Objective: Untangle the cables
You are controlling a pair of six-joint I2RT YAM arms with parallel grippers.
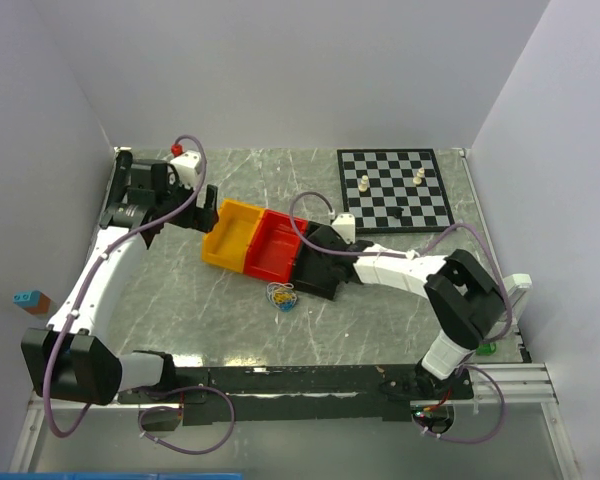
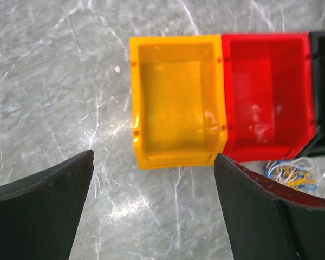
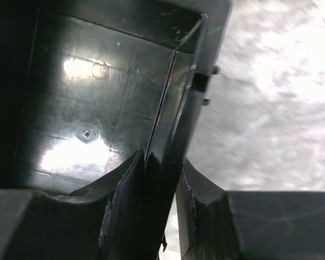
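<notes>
The cables (image 1: 282, 296) are a small clump of blue, yellow and white wires on the table, just in front of the red bin (image 1: 275, 245). They also show in the left wrist view (image 2: 292, 174), partly hidden behind my right-hand finger. My left gripper (image 1: 180, 215) is open and empty above bare table left of the yellow bin (image 1: 230, 235); in its wrist view (image 2: 154, 179) the jaws stand wide apart. My right gripper (image 1: 325, 262) is opening around a side wall of the black bin (image 1: 315, 272); the wrist view (image 3: 162, 160) shows the wall (image 3: 179, 124) between the fingers.
Yellow (image 2: 176, 97), red (image 2: 268, 92) and black bins stand in a row mid-table, all without contents as far as visible. A chessboard (image 1: 395, 187) with a few pieces lies at the back right. Grey walls close in on the left, back and right.
</notes>
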